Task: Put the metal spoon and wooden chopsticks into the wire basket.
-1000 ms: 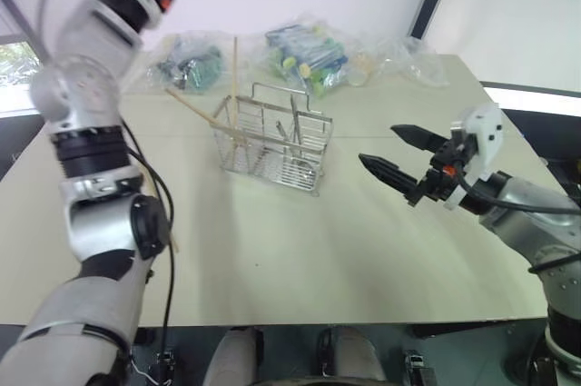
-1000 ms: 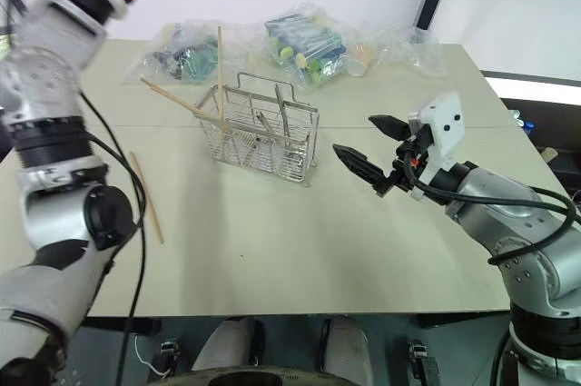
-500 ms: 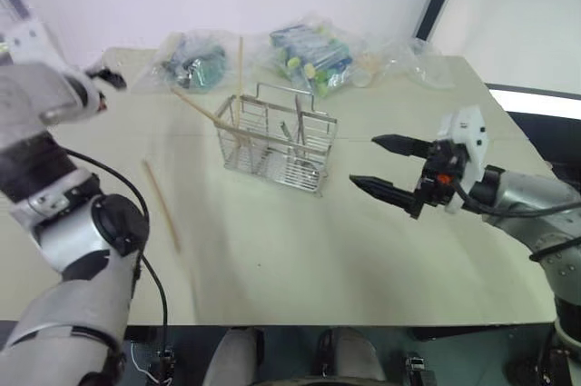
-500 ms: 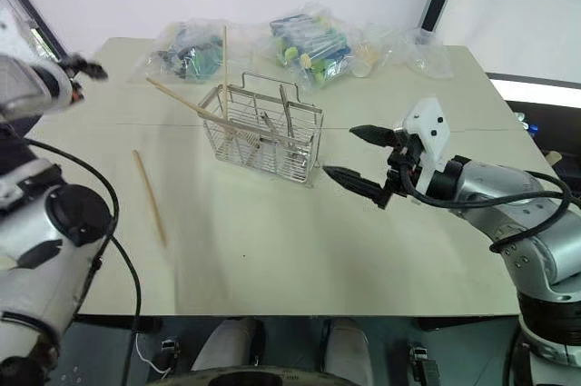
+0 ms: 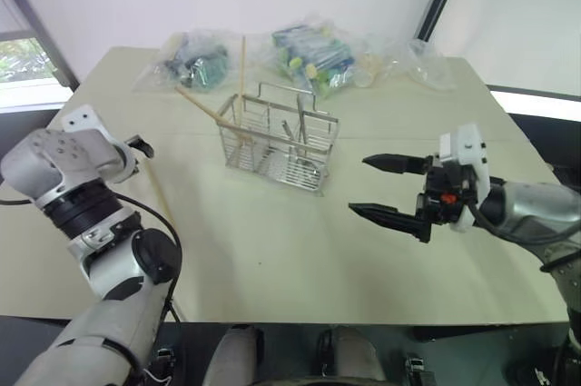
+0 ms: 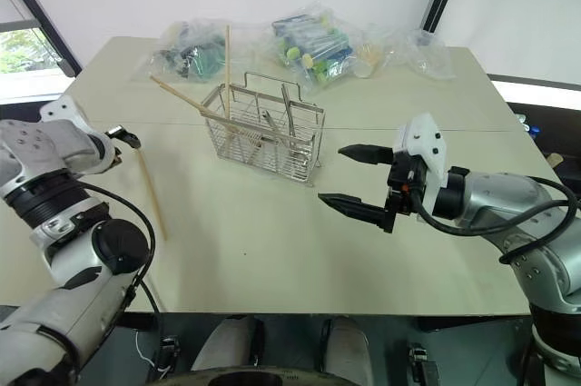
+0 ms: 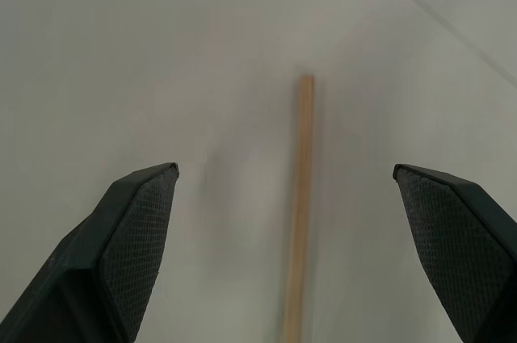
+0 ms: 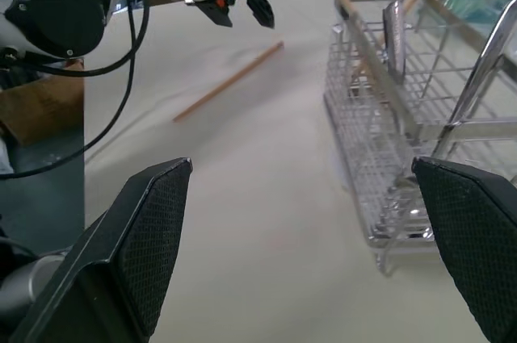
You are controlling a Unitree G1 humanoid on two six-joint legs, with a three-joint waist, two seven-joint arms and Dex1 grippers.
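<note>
The left gripper [image 6: 124, 138] has come down from high above the silver wire-grid basket [image 6: 263, 133] to hover over the beige table [image 6: 272, 241] on the basket's left, directly above the one thin light-brown wooden chopstick [image 6: 150, 193] lying loose there. Its two black fingers are spread wide and hold nothing. That reads as the start of a pick-up of the last stray stick. Two other wooden chopsticks [image 6: 214, 115] already rest in the basket, one standing nearly upright and one leaning out over its left rim, and a slim shiny metal spoon [image 6: 288, 113] stands in an inner compartment, so the loose stick seems to be all that is left.

The right gripper [image 6: 356, 179] has barely shifted; it hangs to the right of the basket, fingers fully apart and empty.

The left wrist view places the loose chopstick between that gripper's fingers [image 7: 133, 222], well clear of both, running lengthwise between them, an alignment the head views cannot show. The right wrist view shows the spoon's handle against the basket's wires.
</note>
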